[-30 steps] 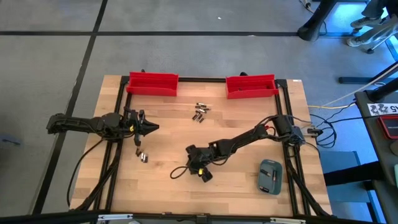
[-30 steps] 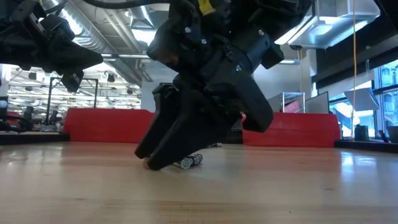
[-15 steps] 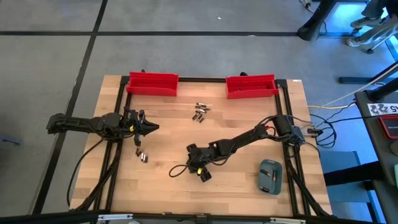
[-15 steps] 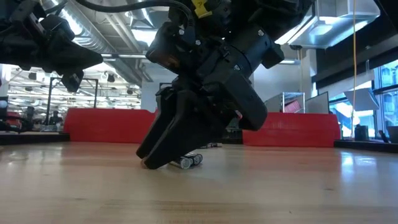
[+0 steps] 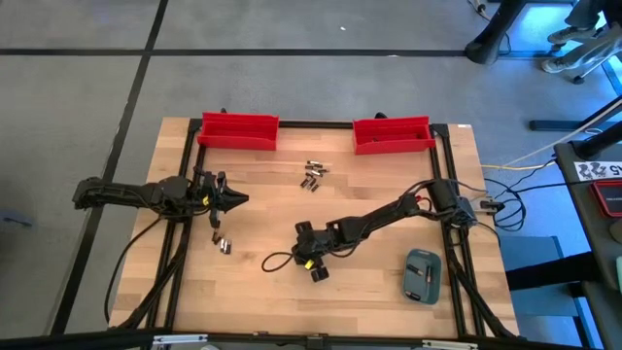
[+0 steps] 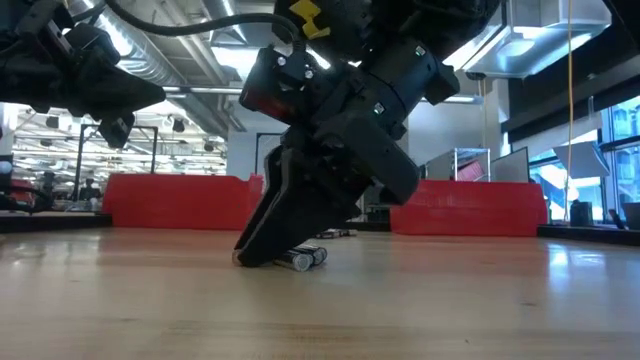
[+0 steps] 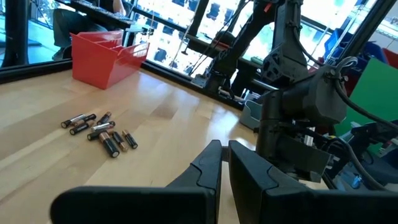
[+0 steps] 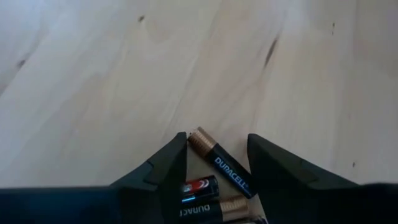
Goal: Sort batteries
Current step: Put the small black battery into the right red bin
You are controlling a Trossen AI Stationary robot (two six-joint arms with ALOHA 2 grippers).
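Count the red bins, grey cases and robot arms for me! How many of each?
red bins: 2, one at the back left, one at the back right
grey-blue case: 1
robot arms: 2, left and right
Total: 5

Four views, one counter (image 5: 262, 209).
High looks straight down over everything; low sits at counter level, close behind the right gripper (image 6: 262, 255); each wrist view looks past its own fingers; left wrist and high share the far batteries (image 7: 99, 129).
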